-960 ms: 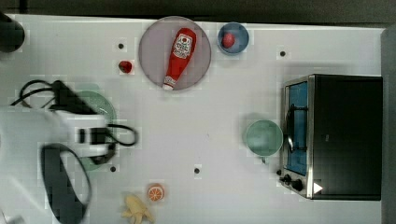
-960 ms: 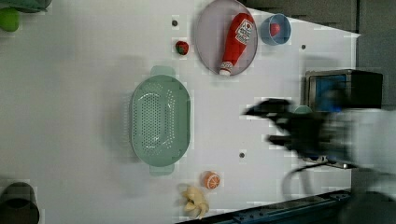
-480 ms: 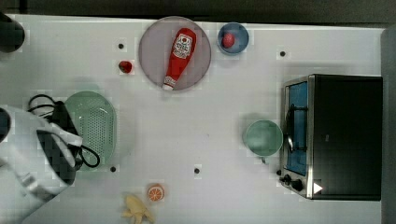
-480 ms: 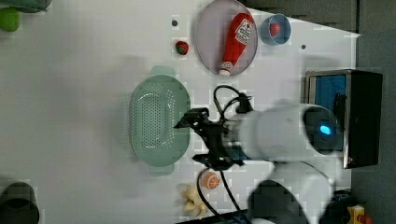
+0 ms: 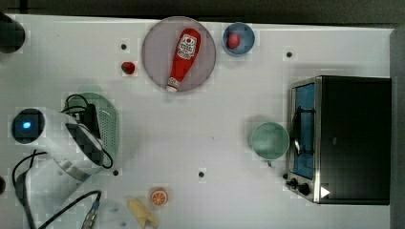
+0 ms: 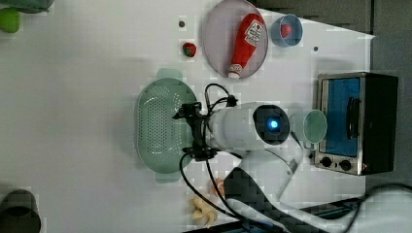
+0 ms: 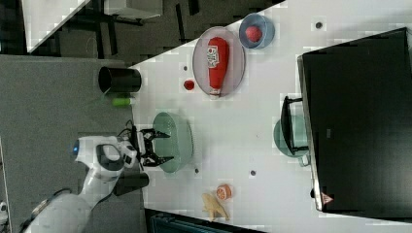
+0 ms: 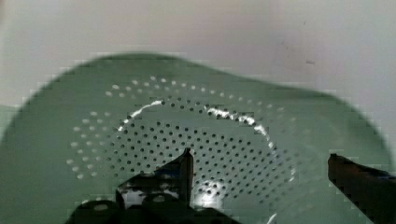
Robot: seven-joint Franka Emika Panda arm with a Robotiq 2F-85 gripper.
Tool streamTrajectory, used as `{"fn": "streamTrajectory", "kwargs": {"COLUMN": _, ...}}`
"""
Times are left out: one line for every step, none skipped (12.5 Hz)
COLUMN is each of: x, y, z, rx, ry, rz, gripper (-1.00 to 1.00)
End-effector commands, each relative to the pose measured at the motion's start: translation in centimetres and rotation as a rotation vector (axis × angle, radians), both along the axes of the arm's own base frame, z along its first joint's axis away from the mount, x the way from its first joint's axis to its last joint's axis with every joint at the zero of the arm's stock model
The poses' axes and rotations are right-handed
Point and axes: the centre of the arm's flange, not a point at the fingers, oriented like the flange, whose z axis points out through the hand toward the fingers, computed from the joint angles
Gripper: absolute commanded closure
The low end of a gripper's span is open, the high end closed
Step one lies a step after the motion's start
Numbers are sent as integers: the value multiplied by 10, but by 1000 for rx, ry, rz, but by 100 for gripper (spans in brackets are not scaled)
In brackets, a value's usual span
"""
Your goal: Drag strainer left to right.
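The strainer (image 6: 154,127) is a pale mint-green oblong colander lying flat on the white table, toward the top view's left (image 5: 109,128). My gripper (image 6: 187,133) hangs over the edge of it nearest the arm, open, with nothing between its fingers. In the right view the gripper (image 7: 163,146) reaches over the strainer (image 7: 179,141) from the right view's left. The wrist view looks into the strainer's dotted inside (image 8: 219,140), and the gripper (image 8: 261,173) has its two dark fingertips (image 8: 185,164) spread wide above it.
A grey plate (image 5: 157,52) holds a ketchup bottle (image 5: 184,55), beside a blue bowl (image 5: 239,39) and a strawberry (image 5: 127,67). A toaster oven (image 5: 344,138) and a green cup (image 5: 270,140) stand at the top view's right. An orange half (image 5: 159,197) and a banana (image 5: 142,212) lie near the front edge.
The arm has come down over the strainer, bringing the gripper above the edge nearest the arm. The jaws have stayed open and the strainer has not moved.
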Motion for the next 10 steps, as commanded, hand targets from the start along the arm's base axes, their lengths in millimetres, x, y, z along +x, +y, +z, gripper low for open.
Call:
{"fn": "streamTrajectory", "kwargs": {"x": 6, "y": 1, "z": -8, "rx": 48, "ry": -24, "rz": -132, "gripper": -100}}
{"fn": "streamTrajectory", "kwargs": {"x": 8, "y": -4, "z": -17, "rx": 42, "ry": -15, "rz": -140, "gripper": -100}}
{"fn": "streamTrajectory", "kwargs": {"x": 10, "y": -12, "z": -26, "rx": 25, "ry": -12, "rz": -142, "gripper": -100}}
{"fn": "streamTrajectory", "kwargs": {"x": 14, "y": -21, "z": -34, "rx": 8, "ry": -13, "rz": -142, "gripper": -100}}
{"fn": "streamTrajectory", "kwargs": {"x": 16, "y": -28, "z": -39, "rx": -2, "ry": -12, "rz": -149, "gripper": -100}}
{"fn": "streamTrajectory", "kwargs": {"x": 17, "y": -32, "z": -43, "rx": -5, "ry": -11, "rz": -155, "gripper": -100}}
{"fn": "streamTrajectory", "kwargs": {"x": 17, "y": -38, "z": -47, "rx": -14, "ry": -6, "rz": -161, "gripper": -100}}
{"fn": "streamTrajectory", "kwargs": {"x": 17, "y": -43, "z": -50, "rx": -23, "ry": -7, "rz": -160, "gripper": -100}}
{"fn": "streamTrajectory", "kwargs": {"x": 19, "y": -48, "z": -50, "rx": -24, "ry": -16, "rz": -165, "gripper": -100}}
{"fn": "streamTrajectory", "kwargs": {"x": 21, "y": -53, "z": -50, "rx": -25, "ry": -24, "rz": -173, "gripper": -100}}
